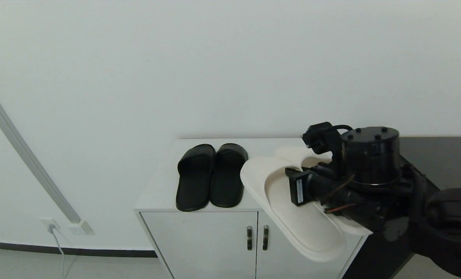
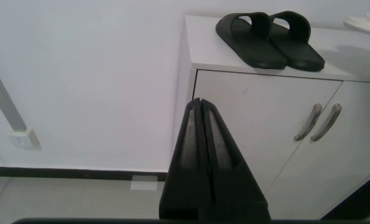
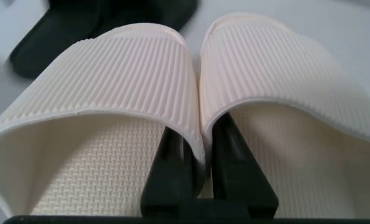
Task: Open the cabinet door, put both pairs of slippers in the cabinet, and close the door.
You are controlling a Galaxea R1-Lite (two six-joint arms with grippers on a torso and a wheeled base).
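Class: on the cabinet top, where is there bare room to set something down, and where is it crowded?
Bare: the strip of cabinet top between its left edge and the black slippers. Crowded: the right half, where the right gripper clamps the white slippers.

Black slippers (image 1: pixel 211 176) are sitting side by side on the cabinet (image 1: pixel 199 240) top; white slippers (image 1: pixel 292 217) are jutting past its front edge, against the right arm (image 1: pixel 370 182)
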